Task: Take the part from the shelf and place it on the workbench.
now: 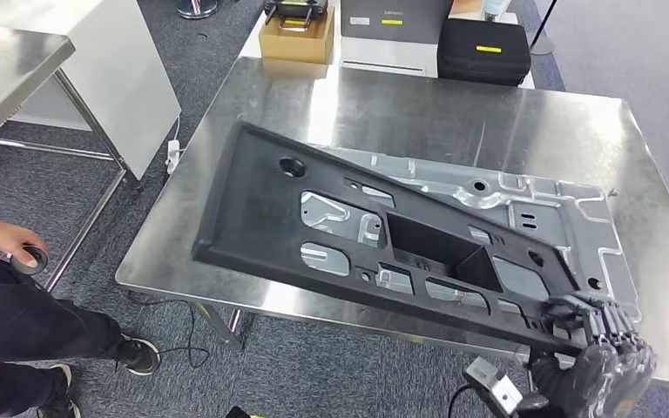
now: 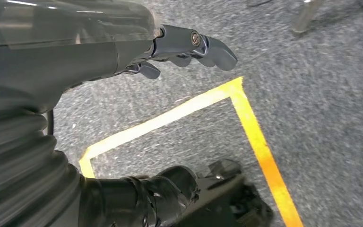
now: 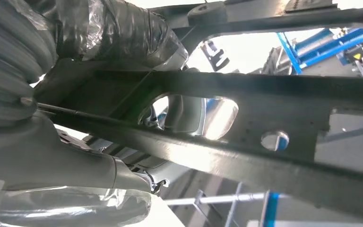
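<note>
Head view: the right robot hand [image 1: 605, 344], fingers curled over the near corner, grips a long black moulded plastic panel [image 1: 348, 235] held tilted above the stainless-steel worktop [image 1: 453, 113], over a silver stamped metal plate [image 1: 531, 205] lying flat there. Left wrist view: the left robot hand [image 2: 189, 47] hangs over grey carpet, fingers loosely apart, holding nothing.
</note>
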`<state>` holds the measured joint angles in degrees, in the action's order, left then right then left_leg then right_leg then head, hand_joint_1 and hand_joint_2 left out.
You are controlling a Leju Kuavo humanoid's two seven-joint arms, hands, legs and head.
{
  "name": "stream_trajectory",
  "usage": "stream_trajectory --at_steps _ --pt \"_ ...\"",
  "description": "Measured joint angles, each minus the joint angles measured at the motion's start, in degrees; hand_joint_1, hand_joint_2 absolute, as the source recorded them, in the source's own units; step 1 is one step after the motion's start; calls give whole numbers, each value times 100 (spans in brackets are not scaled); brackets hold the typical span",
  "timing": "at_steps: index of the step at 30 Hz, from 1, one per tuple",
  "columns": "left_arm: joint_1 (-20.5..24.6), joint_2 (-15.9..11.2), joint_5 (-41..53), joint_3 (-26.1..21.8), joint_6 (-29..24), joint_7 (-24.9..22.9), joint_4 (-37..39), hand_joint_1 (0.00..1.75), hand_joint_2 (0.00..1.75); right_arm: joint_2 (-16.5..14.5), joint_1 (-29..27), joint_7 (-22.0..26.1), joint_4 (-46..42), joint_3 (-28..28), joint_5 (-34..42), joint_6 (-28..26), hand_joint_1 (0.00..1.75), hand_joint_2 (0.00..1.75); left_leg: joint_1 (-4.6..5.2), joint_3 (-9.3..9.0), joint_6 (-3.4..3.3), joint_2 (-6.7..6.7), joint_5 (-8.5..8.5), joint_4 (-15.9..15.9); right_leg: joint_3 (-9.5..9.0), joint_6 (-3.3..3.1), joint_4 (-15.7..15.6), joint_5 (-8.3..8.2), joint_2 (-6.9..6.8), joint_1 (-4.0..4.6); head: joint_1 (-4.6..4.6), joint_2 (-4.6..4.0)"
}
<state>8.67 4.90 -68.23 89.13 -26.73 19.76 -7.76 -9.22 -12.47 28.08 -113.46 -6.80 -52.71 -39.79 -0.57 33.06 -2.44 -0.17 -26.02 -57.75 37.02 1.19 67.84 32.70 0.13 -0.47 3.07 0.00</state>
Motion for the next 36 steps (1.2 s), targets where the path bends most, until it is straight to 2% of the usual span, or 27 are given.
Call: stream_trajectory --at_steps 1,2,3,4,6,7,9,11,12,14,16,17,18,19,21,23,26,28,30,31,32,33,34,36 --pt "7 3 27 0 4 -15 0 0 175 26 44 -50 6 1 -63 1 175 175 0 0 -12 1 -2 -1 174 16 344 133 0 -12 -1 0" --pt "8 5 54 0 10 -36 0 0 175 54 86 -112 16 3 -145 1 175 175 0 -1 -13 1 -4 -5 296 29 575 184 -1 -24 0 0" --pt "7 7 85 0 21 -58 0 0 175 87 136 -185 31 5 -257 1 175 175 -1 -2 -12 -2 -7 -11 325 36 611 125 -2 -37 -1 0" --pt "8 8 125 0 35 -79 0 0 175 123 202 -267 50 11 -388 1 175 175 -2 -5 -7 -5 -11 -20 249 37 438 -29 -3 -50 -1 0" --pt "22 14 190 -1 56 -107 0 0 175 201 366 -412 92 33 -636 1 175 175 5 -9 21 -13 -30 -47 -105 22 -287 -390 -5 -65 -1 0" --pt "33 18 212 -1 61 -116 0 0 175 234 441 -464 115 50 -719 1 175 175 16 -6 43 -18 -42 -64 -250 7 -592 -493 -2 -59 -1 0" --pt "49 24 233 -1 63 -126 0 0 175 289 534 -516 158 93 -792 1 175 175 38 2 101 -23 -50 -78 -356 -31 -842 -522 4 -32 -4 0" --pt "55 25 246 -1 63 -139 0 0 175 326 592 -583 192 138 -863 1 175 175 30 5 166 -23 -59 -84 -355 -89 -865 -547 4 -31 -6 0" --pt "58 25 263 -1 64 -147 0 0 175 346 632 -650 204 161 -936 1 175 175 23 30 196 -21 -115 -151 -365 -127 -881 -559 2 -42 -7 0" --pt "66 24 314 -2 69 -170 0 0 175 404 740 -857 232 221 -1156 2 175 175 5 215 246 -17 -391 -578 -382 -194 -909 -578 -8 -60 -10 0" --pt "70 24 378 -2 92 -197 0 0 175 502 871 -1130 299 302 -1446 3 175 175 -3 555 273 -15 -750 -1323 -377 -221 -908 -575 -12 -47 -14 0" --pt "70 24 407 -2 110 -210 0 0 175 562 943 -1277 349 347 -1598 3 175 175 -5 686 278 -15 -837 -1608 -376 -224 -906 -574 -12 -38 -14 0" --pt "71 24 427 -2 130 -221 0 0 175 626 1016 -1407 404 388 -1730 3 175 175 -5 727 274 -15 -812 -1698 -380 -225 -904 -573 -12 -31 -14 0" --pt "74 24 442 -2 144 -228 0 0 175 685 1087 -1507 459 425 -1831 3 175 175 -4 657 261 -15 -678 -1557 -388 -224 -902 -572 -10 -25 -14 0" --pt "87 24 462 -2 155 -233 0 0 175 783 1201 -1614 541 484 -1929 3 175 175 3 285 208 -15 -287 -790 -406 -209 -895 -562 -7 -16 -13 0" --pt "105 25 477 -2 155 -239 0 0 175 853 1280 -1648 593 532 -1948 3 175 175 27 6 158 -18 -91 -192 -400 -172 -880 -554 -7 1 -13 0" --pt "112 25 480 -2 155 -247 0 0 175 916 1353 -1660 651 580 -1949 2 175 175 38 -35 107 -20 -72 -66 -387 -92 -893 -560 -9 7 -13 0" --pt "121 26 480 -2 155 -249 0 0 175 961 1384 -1660 682 591 -1953 1 175 175 10 -63 37 -14 -33 0 -335 -31 -757 -447 -10 -1 -9 0" --pt "134 28 481 -2 155 -249 0 0 175 1004 1402 -1660 716 597 -1955 1 175 175 -2 -76 -14 -7 -13 34 -81 24 -194 -131 -10 -20 -5 0" --pt "135 30 481 -2 156 -249 0 0 175 1016 1405 -1668 735 600 -1961 1 175 175 -1 -72 -25 -5 -14 31 107 48 193 38 -9 -29 -5 0" --pt "132 32 482 -2 161 -249 0 0 175 1029 1406 -1697 756 604 -1987 1 175 175 0 -70 -27 -4 -17 26 270 69 516 139 -10 -38 -5 0" --pt "130 33 483 -2 169 -249 0 0 175 1044 1409 -1741 775 609 -2027 1 175 175 0 -72 -27 -5 -22 20 356 84 669 133 -10 -48 -5 0" --pt "130 35 487 -2 183 -247 0 0 175 1069 1417 -1800 796 618 -2079 1 175 175 -1 -76 -24 -9 -31 11 334 93 599 12 -11 -59 -5 0" --pt "134 41 502 -2 221 -242 0 0 175 1140 1464 -1932 840 653 -2178 1 175 175 -4 -87 0 -21 -64 -26 19 90 -96 -396 -12 -82 -4 0"
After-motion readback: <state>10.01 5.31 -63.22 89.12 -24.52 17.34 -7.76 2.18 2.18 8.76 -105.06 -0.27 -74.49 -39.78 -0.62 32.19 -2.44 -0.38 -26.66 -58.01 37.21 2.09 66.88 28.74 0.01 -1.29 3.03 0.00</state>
